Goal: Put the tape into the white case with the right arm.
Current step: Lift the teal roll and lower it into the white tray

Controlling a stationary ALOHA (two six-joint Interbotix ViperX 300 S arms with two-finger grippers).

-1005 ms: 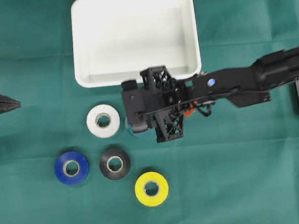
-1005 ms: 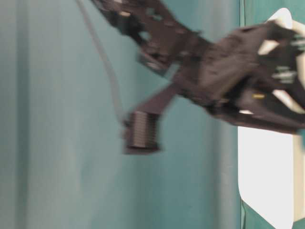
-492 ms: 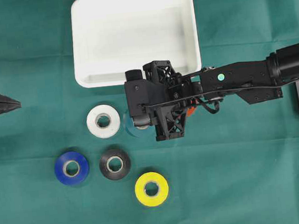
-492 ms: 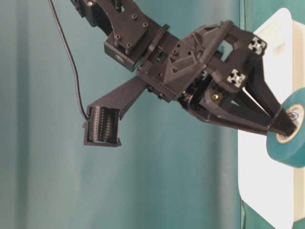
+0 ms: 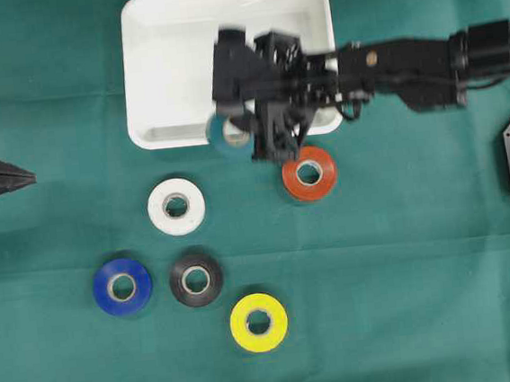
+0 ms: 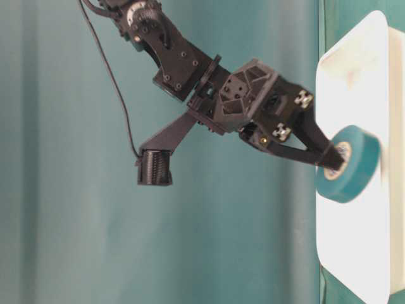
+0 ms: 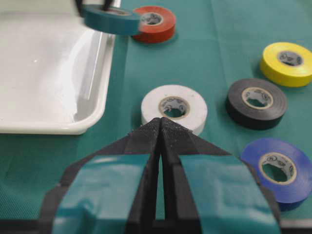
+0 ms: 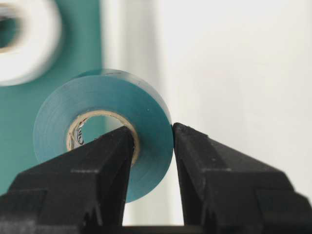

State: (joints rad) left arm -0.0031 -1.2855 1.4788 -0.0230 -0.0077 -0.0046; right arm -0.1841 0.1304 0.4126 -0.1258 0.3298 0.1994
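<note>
Teal tape held over the case's near rim

The left gripper [image 7: 160, 146], fingers together, idles well left of the white roll [image 7: 174, 106]. Beyond it, the right gripper [image 8: 151, 146] is clamped on the teal tape [image 5: 229, 132], raised above the near rim of the white case [image 5: 168, 37]. The red roll [image 5: 308, 172] lies at 5 o'clock of the tape; bare cloth [image 5: 426, 274] spreads around it.

Surface [image 5: 409, 284] covered in green cloth. White case [image 5: 168, 37] sits flat at the far middle. Five tape rolls lie flat on the cloth: orange-red [image 5: 308, 173] just off the case's near right corner, white [image 5: 176, 206] nearer, then blue [image 5: 121, 286] and black [image 5: 196, 279] side by side, yellow [image 5: 259, 321] closest.
</note>
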